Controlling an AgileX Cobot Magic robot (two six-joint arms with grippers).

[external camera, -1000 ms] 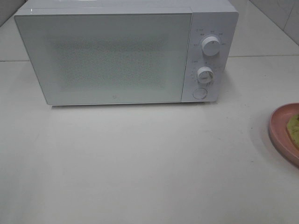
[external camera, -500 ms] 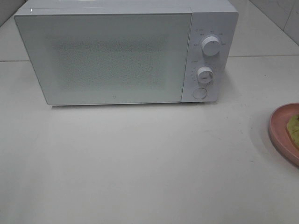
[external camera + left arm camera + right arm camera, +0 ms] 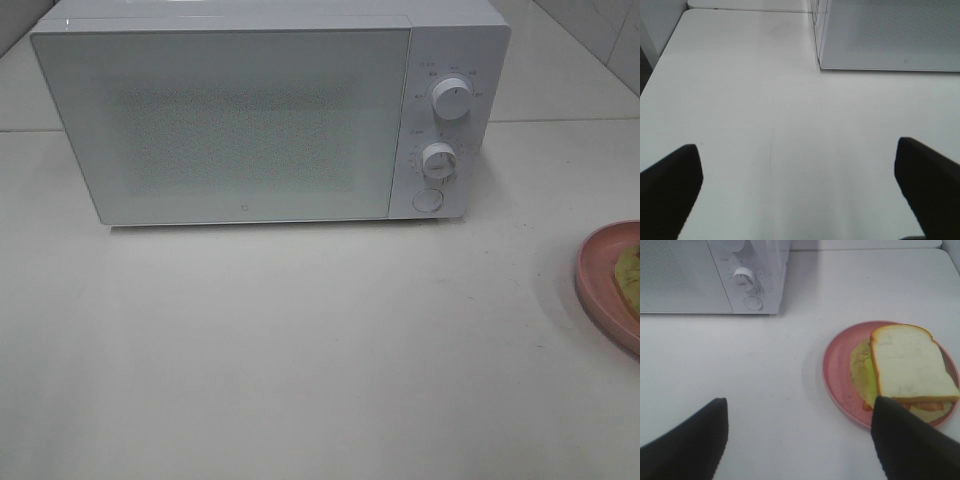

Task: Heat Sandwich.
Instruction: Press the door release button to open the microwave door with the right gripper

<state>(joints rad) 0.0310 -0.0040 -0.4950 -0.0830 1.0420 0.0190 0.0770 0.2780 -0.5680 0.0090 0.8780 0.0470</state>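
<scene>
The sandwich (image 3: 907,367), white bread with tan crust and yellow-green filling, lies on a round pink plate (image 3: 836,371). In the high view only the plate's rim (image 3: 598,272) and a bit of the filling (image 3: 630,275) show at the right edge. The white microwave (image 3: 250,120) stands at the back with its door shut. My right gripper (image 3: 800,440) is open and empty, just short of the plate. My left gripper (image 3: 797,192) is open and empty over bare table, in front of the microwave's left corner (image 3: 820,40). Neither gripper shows in the high view.
The microwave has two round knobs (image 3: 452,98) (image 3: 439,160) and a round button (image 3: 427,200) on its right panel; they also show in the right wrist view (image 3: 744,277). The white table (image 3: 300,340) runs to an edge on the left (image 3: 662,55).
</scene>
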